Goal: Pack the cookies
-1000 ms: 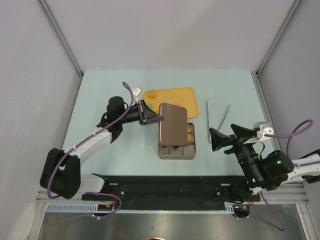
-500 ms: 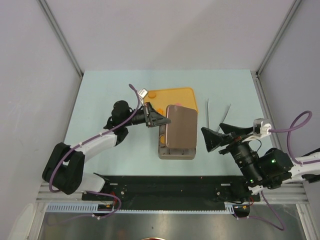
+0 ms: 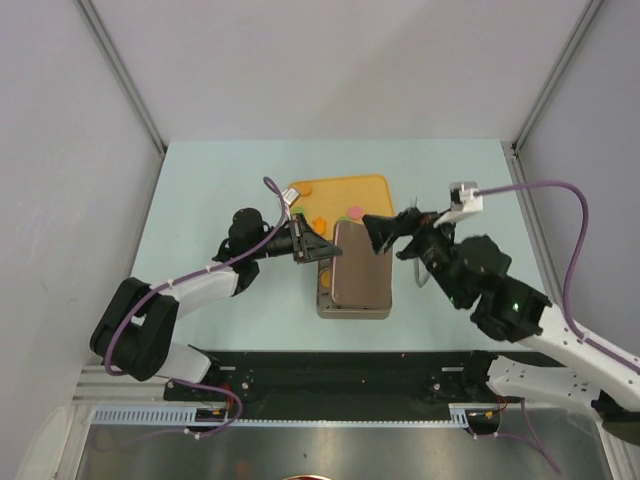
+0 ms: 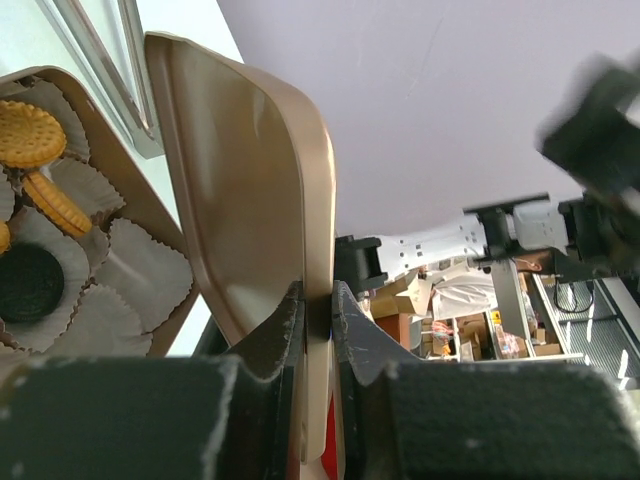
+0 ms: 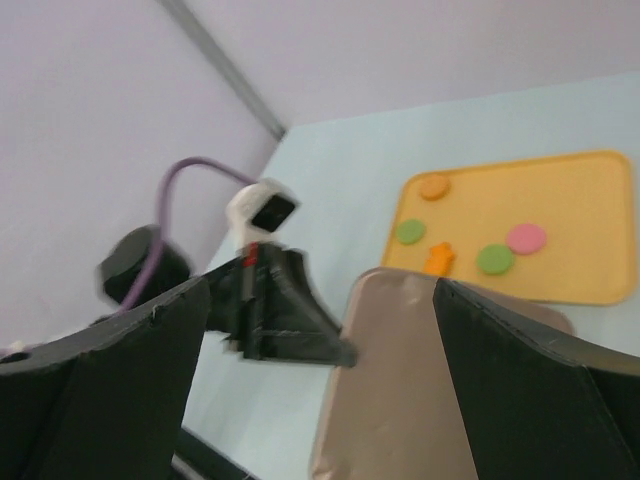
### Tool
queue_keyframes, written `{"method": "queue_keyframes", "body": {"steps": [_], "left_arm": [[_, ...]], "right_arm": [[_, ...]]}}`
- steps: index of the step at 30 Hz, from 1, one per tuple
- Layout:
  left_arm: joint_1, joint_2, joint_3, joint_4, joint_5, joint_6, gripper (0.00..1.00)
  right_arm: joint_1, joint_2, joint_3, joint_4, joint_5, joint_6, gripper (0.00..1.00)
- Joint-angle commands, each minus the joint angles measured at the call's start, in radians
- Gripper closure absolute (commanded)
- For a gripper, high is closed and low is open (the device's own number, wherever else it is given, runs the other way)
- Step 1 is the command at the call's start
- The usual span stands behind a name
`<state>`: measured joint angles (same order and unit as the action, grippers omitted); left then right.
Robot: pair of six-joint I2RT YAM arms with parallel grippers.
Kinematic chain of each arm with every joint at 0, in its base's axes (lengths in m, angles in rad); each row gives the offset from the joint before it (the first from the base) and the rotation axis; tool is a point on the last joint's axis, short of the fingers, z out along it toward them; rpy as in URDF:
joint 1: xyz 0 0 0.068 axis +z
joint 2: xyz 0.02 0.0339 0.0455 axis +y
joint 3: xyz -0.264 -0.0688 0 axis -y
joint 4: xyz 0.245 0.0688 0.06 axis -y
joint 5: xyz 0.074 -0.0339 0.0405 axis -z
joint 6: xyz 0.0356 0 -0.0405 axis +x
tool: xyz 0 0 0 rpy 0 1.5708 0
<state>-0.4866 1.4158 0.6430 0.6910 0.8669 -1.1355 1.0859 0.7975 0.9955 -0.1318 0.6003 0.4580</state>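
A bronze tin (image 3: 352, 310) stands in front of the orange tray (image 3: 372, 190). My left gripper (image 3: 324, 250) is shut on the left edge of the tin's lid (image 3: 358, 262) and holds it tilted over the tin. In the left wrist view my left gripper (image 4: 318, 300) pinches the lid (image 4: 250, 190); round orange cookies (image 4: 32, 134) and a black one (image 4: 30, 283) lie in white paper cups inside. My right gripper (image 3: 385, 232) is open and empty above the lid's far right corner. The right wrist view shows my right gripper (image 5: 320, 310), the lid (image 5: 400, 390) and the tray's cookies: orange disc (image 5: 433, 186), green (image 5: 409, 232), orange flower (image 5: 437, 258), green (image 5: 494, 259), pink (image 5: 526, 238).
Metal tongs (image 4: 100, 60) lie on the table right of the tin, mostly hidden under my right arm in the top view. Grey walls enclose the pale table on three sides. A black rail (image 3: 340, 365) runs along the near edge.
My right arm has swung from the near right up and left to above the lid. My left gripper has moved the lid right and lowered it further over the tin.
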Motion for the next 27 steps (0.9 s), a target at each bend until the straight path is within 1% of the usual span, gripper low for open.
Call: {"method": "queue_keyframes", "body": {"steps": [1,3,4,5,6,11,14,15,17,18,21,23,27], "left_arm": [[0.008,-0.032,0.023,0.038,0.009,0.016,1.0],[0.013,-0.022,0.029,0.041,0.017,0.014,0.99],[0.013,-0.018,0.03,0.05,0.02,0.01,0.99],[0.014,-0.011,0.03,0.06,0.021,0.005,1.0],[0.016,-0.006,0.03,0.071,0.027,-0.013,0.99],[0.02,0.008,0.014,0.18,0.034,-0.089,1.0],[0.034,-0.001,-0.005,0.225,0.03,-0.125,1.0],[0.042,-0.005,-0.008,0.226,0.027,-0.129,1.0],[0.046,0.0,-0.019,0.229,0.027,-0.129,1.0],[0.051,0.003,-0.023,0.234,0.029,-0.133,1.0],[0.062,0.031,-0.049,0.3,0.037,-0.176,1.0],[0.068,0.044,-0.065,0.344,0.043,-0.194,1.0],[0.08,0.061,-0.08,0.364,0.046,-0.207,1.0]], "right_arm": [[-0.403,0.051,0.042,-0.075,-0.446,0.198,0.0],[-0.532,0.077,0.04,-0.109,-0.56,0.223,0.0],[-0.614,0.097,0.037,-0.121,-0.583,0.222,0.0],[-0.641,0.107,0.025,-0.121,-0.589,0.211,0.0],[-0.664,0.115,0.022,-0.126,-0.644,0.202,0.0],[-0.773,0.152,-0.034,-0.123,-0.691,0.192,0.01],[-0.8,0.157,-0.103,-0.114,-0.714,0.202,0.19],[-0.816,0.154,-0.141,-0.112,-0.72,0.208,0.33],[-0.827,0.155,-0.167,-0.103,-0.723,0.212,0.44],[-0.83,0.161,-0.187,-0.106,-0.718,0.208,0.53],[-0.833,0.183,-0.204,-0.132,-0.709,0.202,0.63],[-0.834,0.183,-0.231,-0.137,-0.706,0.192,0.66],[-0.837,0.177,-0.273,-0.135,-0.692,0.186,0.7]]}}
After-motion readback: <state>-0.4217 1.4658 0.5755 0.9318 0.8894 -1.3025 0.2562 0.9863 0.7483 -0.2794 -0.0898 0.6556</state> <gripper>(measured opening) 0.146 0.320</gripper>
